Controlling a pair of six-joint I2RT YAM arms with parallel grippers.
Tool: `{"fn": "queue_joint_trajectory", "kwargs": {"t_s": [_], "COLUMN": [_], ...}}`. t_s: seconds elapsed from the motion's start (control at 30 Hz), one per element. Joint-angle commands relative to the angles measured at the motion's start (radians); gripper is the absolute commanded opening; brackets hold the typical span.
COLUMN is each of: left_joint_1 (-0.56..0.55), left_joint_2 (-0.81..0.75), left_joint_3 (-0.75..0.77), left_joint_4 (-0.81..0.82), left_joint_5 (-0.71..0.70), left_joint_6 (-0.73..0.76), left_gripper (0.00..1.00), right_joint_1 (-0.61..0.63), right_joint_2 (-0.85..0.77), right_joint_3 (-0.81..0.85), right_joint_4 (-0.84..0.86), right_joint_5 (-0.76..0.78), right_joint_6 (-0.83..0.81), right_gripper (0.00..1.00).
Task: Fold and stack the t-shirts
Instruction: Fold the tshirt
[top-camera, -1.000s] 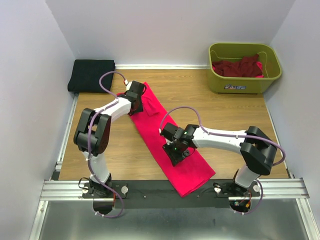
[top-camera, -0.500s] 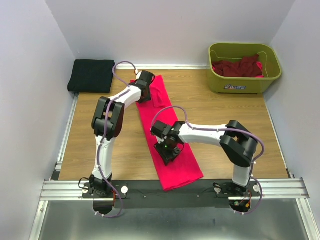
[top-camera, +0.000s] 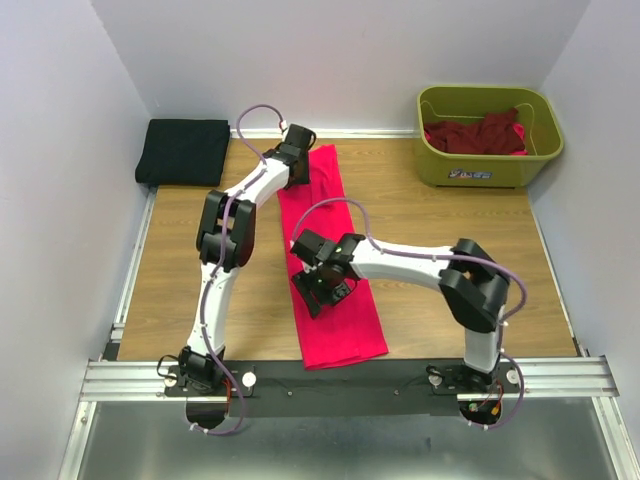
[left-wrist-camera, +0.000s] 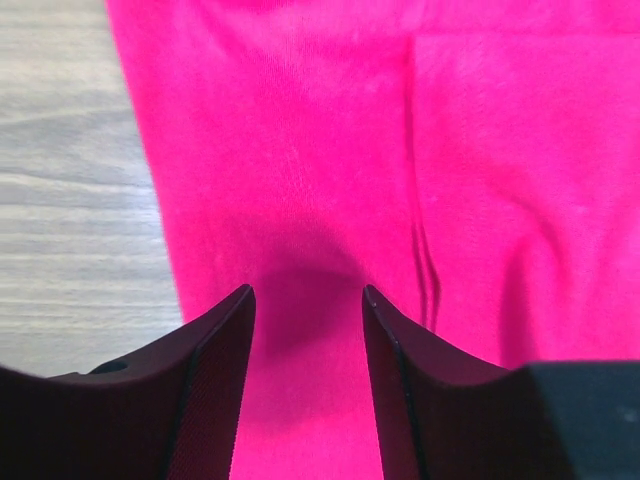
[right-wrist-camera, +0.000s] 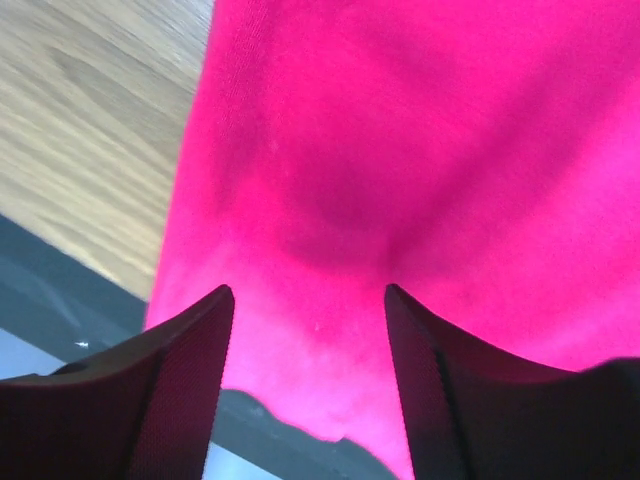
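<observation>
I have both arms over the bright pink-red t-shirt (top-camera: 340, 330). It is folded into a long narrow strip that runs from the middle of the table's (top-camera: 160, 280) far edge down to the near edge, where its end laps onto the dark rail (top-camera: 290, 385).

The left claw (left-wrist-camera: 305, 295) is at the far end of the strip, close to its left border. From the left wrist I see its fingers (left-wrist-camera: 215, 370) standing apart, with flat cloth showing through the gap and nothing pinched between them.

The right claw (right-wrist-camera: 307, 290) is over the near part of the strip, inside its left border. It is parted a bit wider, and here too I see only cloth lying underneath it. Wood shows to one side, and the dark rail shows past the shirt's end.

The black t-shirt (top-camera: 183, 151) lies folded at the far left corner of the table. The dark maroon t-shirts (top-camera: 470, 135) sit bunched in the olive-green tub (top-camera: 520, 170) at the far right corner, well apart from both arms.
</observation>
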Motion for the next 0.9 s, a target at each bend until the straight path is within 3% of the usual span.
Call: {"fn": "queue_joint_trajectory", "kwargs": {"t_s": [0.0,0.13,0.23,0.47,0.63,0.87], "left_joint_1": [0.004,0.0,-0.016,-0.118,-0.288,-0.505], "left_joint_2": [-0.148,-0.26,-0.433,-0.818,-1.076,-1.268], "left_joint_3": [0.019,-0.031,-0.179,-0.772,-1.09,-1.316], "left_joint_4": [0.031,0.017,0.017,0.031,-0.07,-0.135], "left_joint_5": [0.038,0.078,0.075,0.04,0.049,0.136], "left_joint_6": [0.02,-0.004,-0.036,-0.17,-0.375,-0.669], "left_gripper": [0.57,0.65,0.67,0.67,0.67,0.67], "right_joint_1": [-0.002,-0.031,-0.061,-0.114,-0.126,-0.126], "right_joint_2": [-0.173,-0.29,-0.393,-0.558,-0.652,-0.695], "right_joint_3": [-0.043,-0.17,-0.291,-0.503,-0.603,-0.686], "right_joint_4": [0.007,-0.01,-0.019,-0.018,-0.007,0.024], "right_joint_5": [0.113,0.193,0.202,0.129,0.032,-0.048], "right_joint_6": [0.107,0.2,0.275,0.309,0.305,0.306], "right_gripper": [0.71,0.75,0.76,0.73,0.67,0.6]}}
